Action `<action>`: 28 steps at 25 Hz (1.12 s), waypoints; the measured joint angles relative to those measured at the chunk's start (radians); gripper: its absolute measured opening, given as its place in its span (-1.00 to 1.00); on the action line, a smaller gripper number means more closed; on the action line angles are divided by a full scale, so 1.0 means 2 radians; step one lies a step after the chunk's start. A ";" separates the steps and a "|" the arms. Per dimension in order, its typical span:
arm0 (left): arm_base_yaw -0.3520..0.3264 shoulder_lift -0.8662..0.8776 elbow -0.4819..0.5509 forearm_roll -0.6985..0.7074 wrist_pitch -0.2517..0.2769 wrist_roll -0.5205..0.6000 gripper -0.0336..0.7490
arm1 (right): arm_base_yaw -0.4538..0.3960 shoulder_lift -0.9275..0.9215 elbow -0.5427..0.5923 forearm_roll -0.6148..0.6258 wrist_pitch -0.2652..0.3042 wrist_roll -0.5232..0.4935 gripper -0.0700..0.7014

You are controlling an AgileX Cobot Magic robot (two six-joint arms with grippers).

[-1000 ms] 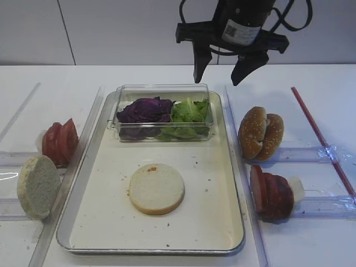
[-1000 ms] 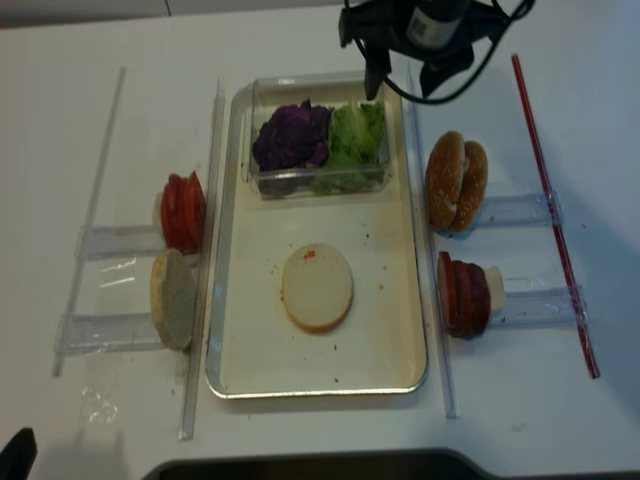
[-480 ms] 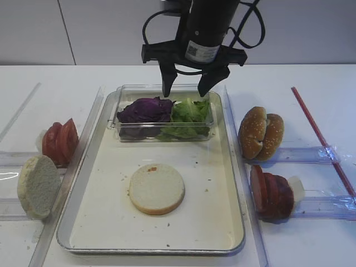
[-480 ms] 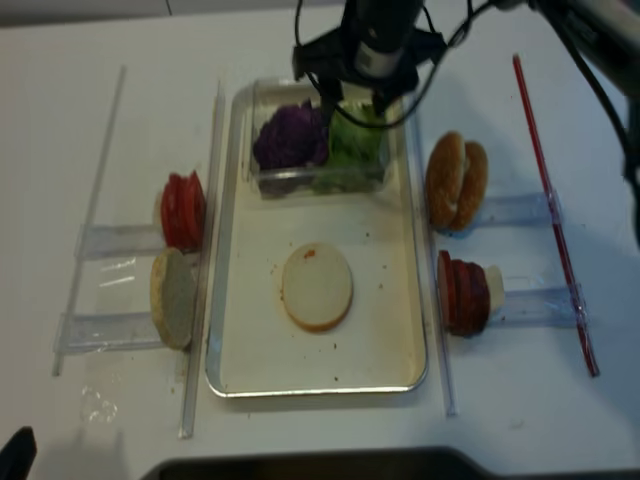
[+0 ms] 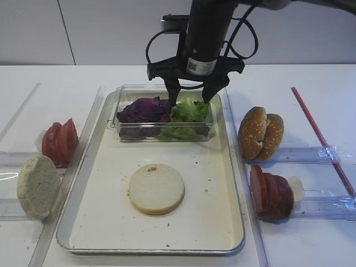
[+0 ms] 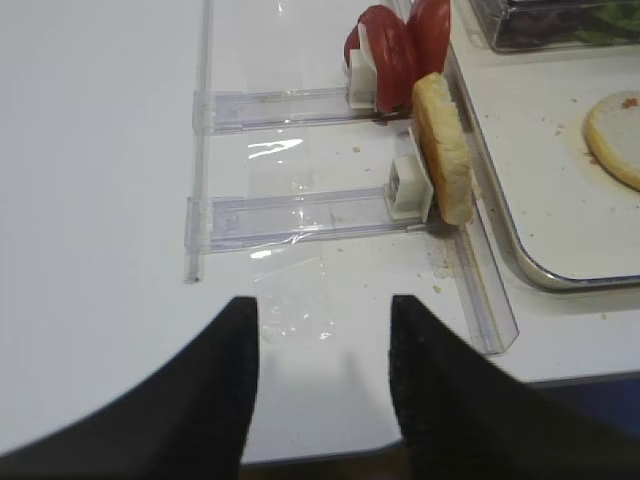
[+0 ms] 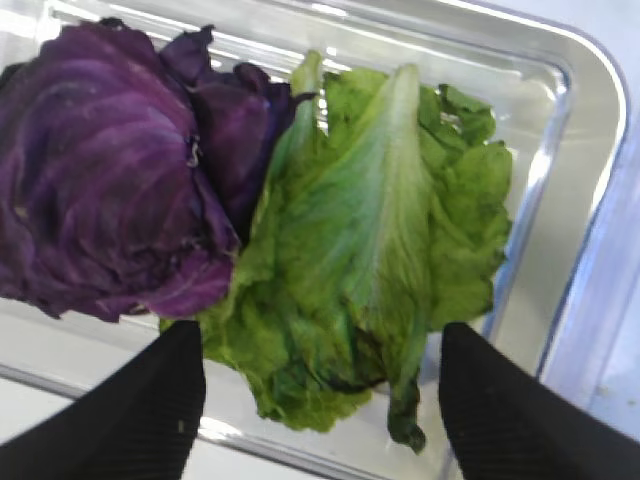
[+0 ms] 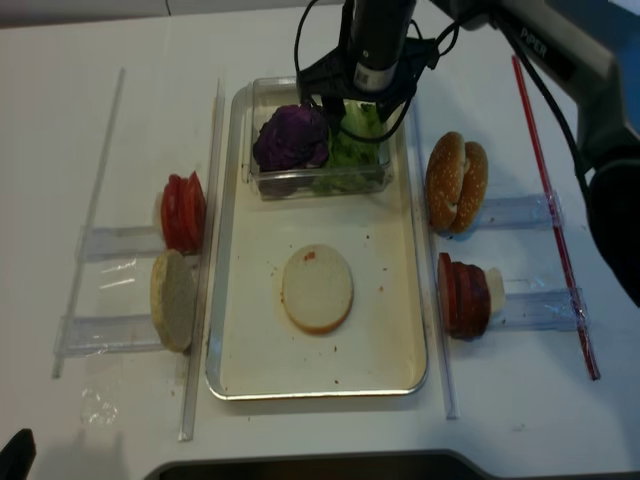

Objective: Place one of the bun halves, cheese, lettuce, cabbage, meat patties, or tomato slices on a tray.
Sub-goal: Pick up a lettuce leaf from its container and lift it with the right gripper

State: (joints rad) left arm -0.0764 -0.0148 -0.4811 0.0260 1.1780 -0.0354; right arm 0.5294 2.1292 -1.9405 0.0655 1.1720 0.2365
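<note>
Green lettuce (image 7: 370, 250) beneath right end effector (image 5: 192, 99), fingers apart, seemingly not touching, beside cabbage (image 7: 110, 170)

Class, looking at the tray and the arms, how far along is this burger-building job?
Done: one pale bun half lies flat on the tray. In hand: the right pincer, open and empty, hangs over the lettuce in the clear box. Left: gripping the lettuce and moving it onto the tray.

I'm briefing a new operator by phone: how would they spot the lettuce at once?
Find the cream tray in the middle of the table; at its far end sits a clear plastic box. The lettuce fills the box's right half, under the open right gripper: ruffled bright green, unlike the dark purple cabbage beside it.
</note>
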 joint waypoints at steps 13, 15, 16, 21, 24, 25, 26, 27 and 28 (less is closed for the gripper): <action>0.000 0.000 0.000 0.000 0.000 0.000 -0.16 | -0.001 0.029 -0.001 -0.016 -0.021 0.000 0.49; 0.000 0.000 0.000 0.000 0.000 0.000 -0.16 | -0.002 0.034 -0.001 -0.016 -0.024 0.000 0.49; 0.000 0.000 0.000 0.000 0.000 0.000 -0.16 | -0.002 0.036 -0.001 -0.016 -0.026 0.000 0.49; 0.000 0.000 0.000 0.000 0.000 0.000 -0.16 | -0.002 0.049 -0.001 -0.015 -0.031 0.000 0.49; 0.000 0.000 0.000 0.000 0.000 0.000 -0.16 | -0.002 0.052 -0.001 -0.010 -0.031 0.000 0.48; 0.000 0.000 0.000 0.000 0.000 0.000 -0.16 | -0.002 0.052 -0.001 -0.009 -0.031 0.000 0.46; 0.000 0.000 0.000 0.000 0.000 0.000 -0.16 | -0.002 0.053 -0.001 -0.008 -0.030 0.000 0.43; 0.000 0.000 0.000 0.000 0.000 0.000 -0.16 | -0.002 0.054 -0.002 -0.008 -0.028 0.000 0.38; 0.000 0.000 0.000 0.000 0.000 0.000 -0.16 | -0.002 0.055 -0.002 -0.007 -0.025 0.000 0.32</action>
State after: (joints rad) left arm -0.0764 -0.0148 -0.4811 0.0260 1.1780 -0.0354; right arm 0.5263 2.2391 -1.9447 0.0520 1.1221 0.2365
